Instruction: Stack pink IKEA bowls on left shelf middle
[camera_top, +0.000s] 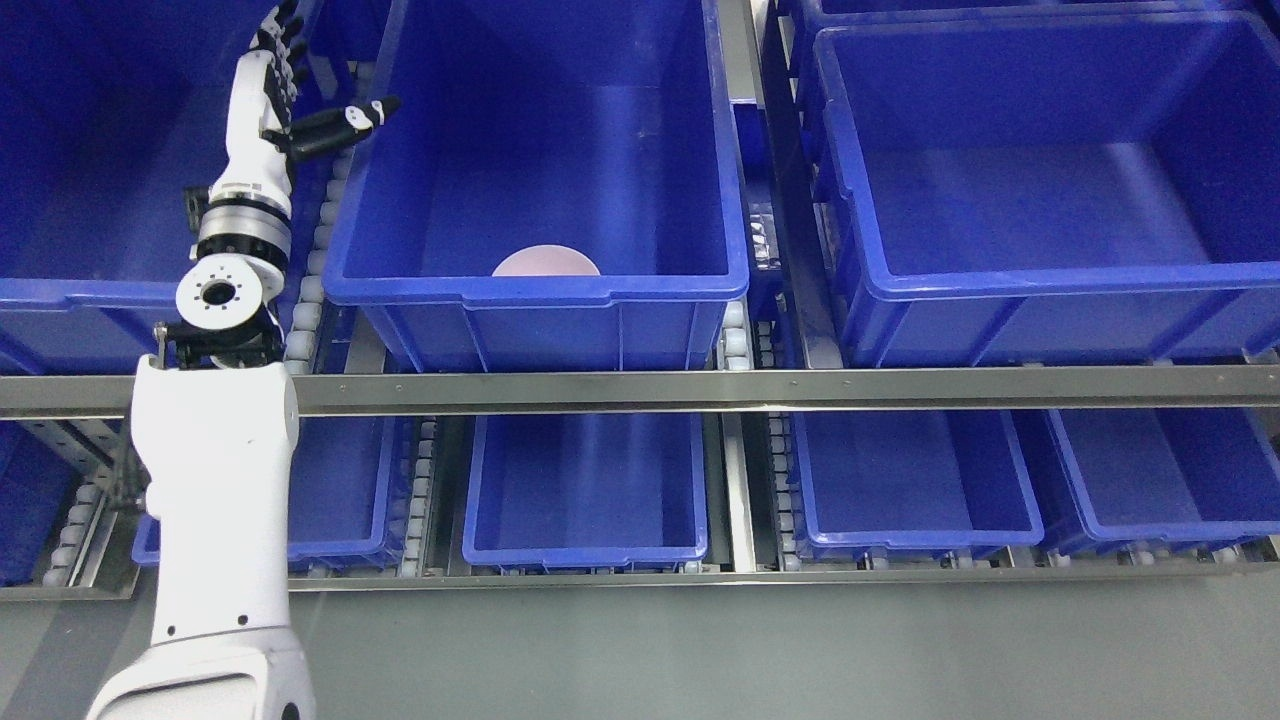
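The left hand (285, 85) is raised high at the upper left, between the large blue bin at the far left (90, 180) and the middle blue bin (540, 200); its fingers (283, 45) are extended upward and its thumb (345, 122) sticks out to the right, its tip over the middle bin's left rim, so the hand is spread and holds nothing. Whether the thumb touches that rim cannot be told. The white forearm (215, 500) rises from the lower left and crosses in front of the metal shelf rail (760, 388). A pink bowl (546, 261) lies inside the middle bin against its front wall; only its upper curve shows, the rest hidden behind the bin's front rim. The fingertips reach the picture's top edge. The right blue bin (1050, 190) is cut off at the right edge. Smaller blue bins (585, 490) sit on the lower shelf
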